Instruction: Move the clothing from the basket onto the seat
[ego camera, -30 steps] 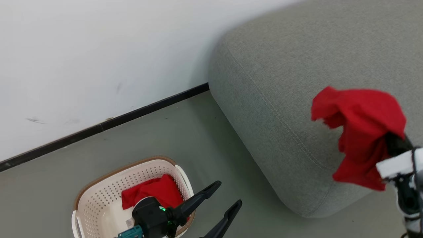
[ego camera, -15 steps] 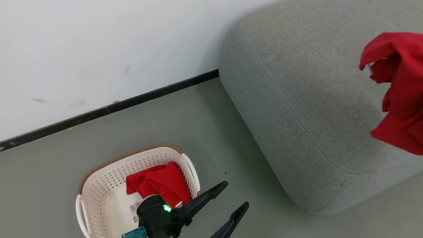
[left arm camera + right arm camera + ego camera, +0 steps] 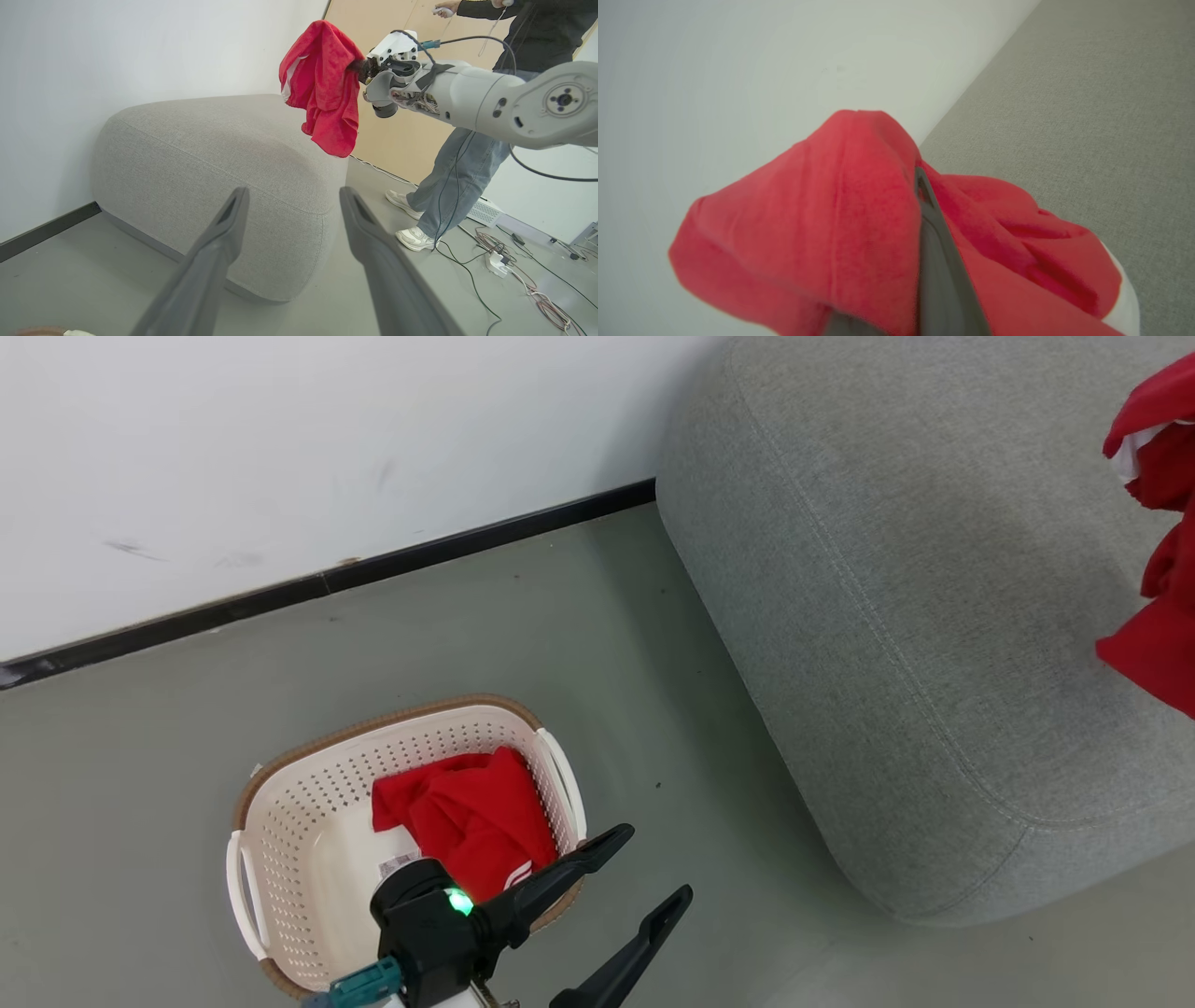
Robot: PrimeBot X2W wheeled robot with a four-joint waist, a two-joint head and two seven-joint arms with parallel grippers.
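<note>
Red garment 1/2 [image 3: 467, 817] in basket [image 3: 308, 793] | garment 2/2 [image 3: 322, 84] pinched in R tool [image 3: 924, 205] | L tool [image 3: 651, 865] wide, empty

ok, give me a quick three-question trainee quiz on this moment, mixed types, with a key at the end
1. True or false: the basket is empty.
2. The held garment in the right hand hangs: A on the floor; B above the seat; C inside the basket.
3. Fill in: the left hand is ___.
Key: 1 false, a second garment lies in it; 2 B; 3 open.
</note>
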